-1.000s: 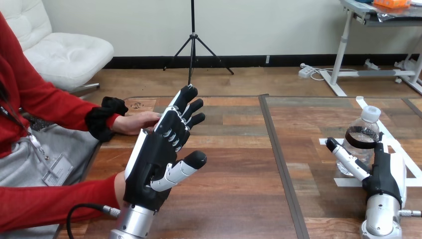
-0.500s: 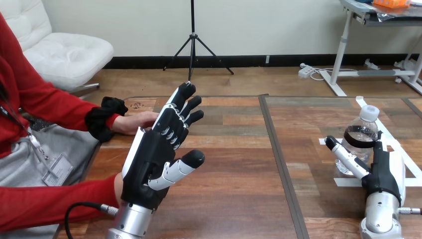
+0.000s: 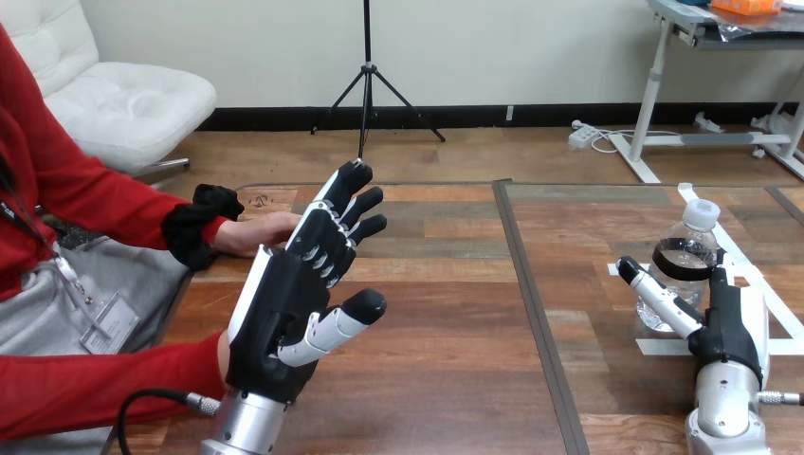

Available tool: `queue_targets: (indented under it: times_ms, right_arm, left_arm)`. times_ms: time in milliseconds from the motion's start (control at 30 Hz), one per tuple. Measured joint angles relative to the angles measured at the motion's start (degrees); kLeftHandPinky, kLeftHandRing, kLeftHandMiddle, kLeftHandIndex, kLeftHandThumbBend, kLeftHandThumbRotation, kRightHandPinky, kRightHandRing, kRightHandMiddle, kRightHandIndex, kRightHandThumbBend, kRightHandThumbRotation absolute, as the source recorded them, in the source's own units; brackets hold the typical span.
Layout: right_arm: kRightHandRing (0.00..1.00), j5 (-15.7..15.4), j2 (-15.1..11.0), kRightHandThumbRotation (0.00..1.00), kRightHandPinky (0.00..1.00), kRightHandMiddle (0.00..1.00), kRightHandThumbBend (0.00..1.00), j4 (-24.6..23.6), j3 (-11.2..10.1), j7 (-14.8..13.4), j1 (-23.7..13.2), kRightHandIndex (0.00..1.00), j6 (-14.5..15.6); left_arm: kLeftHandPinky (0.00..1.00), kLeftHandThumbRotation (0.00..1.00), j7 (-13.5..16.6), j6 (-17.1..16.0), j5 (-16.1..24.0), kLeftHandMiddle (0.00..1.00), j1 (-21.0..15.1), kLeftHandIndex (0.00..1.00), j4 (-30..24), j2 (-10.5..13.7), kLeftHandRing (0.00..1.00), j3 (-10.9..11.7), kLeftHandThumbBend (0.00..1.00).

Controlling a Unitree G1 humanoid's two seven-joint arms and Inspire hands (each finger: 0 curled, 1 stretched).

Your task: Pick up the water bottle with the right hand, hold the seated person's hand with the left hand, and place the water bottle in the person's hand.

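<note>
Left hand (image 3: 284,308) has drifted slightly down-left, fingers straight and apart, raised in front of the person's hand (image 3: 258,232) lying on the wooden table (image 3: 455,332). Right hand (image 3: 728,327) flanks the upright water bottle (image 3: 687,256) at the table's right, thumb and fingers straight, unclamped.

The camera sits on the robot's head and faces forward and down across the wooden table (image 3: 455,379), whose far edge crosses the middle of the view. Both arms come in from the bottom edge. The left hand (image 3: 284,313) stands raised close to the lens at near left. The right hand (image 3: 730,332) sits lower at near right, just beside the water bottle (image 3: 687,256). The person's hand (image 3: 261,232) lies farther off at the table's left side.
</note>
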Motion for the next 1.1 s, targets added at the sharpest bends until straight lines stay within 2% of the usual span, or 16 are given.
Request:
queue_targets:
  times_ms: [333,567,833,1100]
  right_arm:
    - [1.0,0.0,0.0,0.5,0.92,1.0,1.0,0.2,0.0,-0.1,-1.0,1.0,0.1]
    - [1.0,0.4,0.0,0.45,0.93,1.0,1.0,0.2,-0.2,-0.1,-1.7,1.0,0.1]
    - [0.99,2.1,0.0,0.4,0.92,0.99,1.0,0.2,-1.1,0.2,-2.6,1.0,0.1]
    - [0.96,3.4,0.0,0.3,0.9,0.97,1.0,0.2,-2.2,0.4,-3.3,0.99,0.5]
  left_arm:
    - [0.86,0.57,-0.1,1.1,-0.3,0.95,0.7,0.93,-1.7,0.0,0.92,0.0,1.0]
    - [0.86,0.57,-0.1,1.5,-0.3,0.95,1.6,0.92,-3.1,0.1,0.92,0.0,1.0]
    - [0.85,0.57,-0.1,2.4,-0.7,0.94,2.9,0.92,-5.3,0.1,0.91,-0.2,1.0]
    - [0.84,0.58,-0.1,3.7,-1.3,0.94,4.3,0.92,-8.0,0.1,0.91,-0.3,1.0]
